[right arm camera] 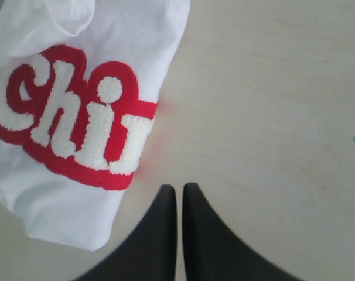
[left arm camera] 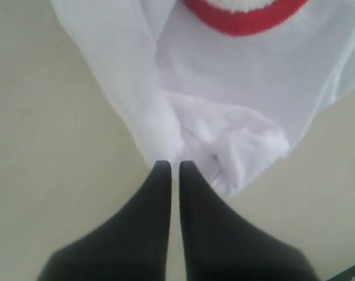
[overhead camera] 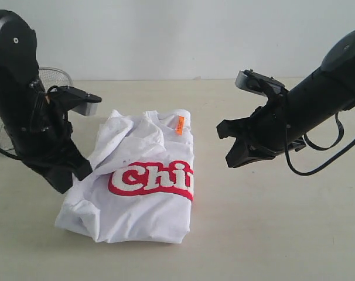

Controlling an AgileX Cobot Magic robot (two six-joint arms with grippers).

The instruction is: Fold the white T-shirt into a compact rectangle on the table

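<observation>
White T-shirt (overhead camera: 143, 218) bunched at left end effector (left arm camera: 169, 167), tips together; right end effector (right arm camera: 178, 188), likewise together, clear beside it. Best flatten bunched edge before folding.

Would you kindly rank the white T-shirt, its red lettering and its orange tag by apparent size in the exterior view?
Largest to smallest:
1. white T-shirt
2. red lettering
3. orange tag, clearly the smallest
</observation>
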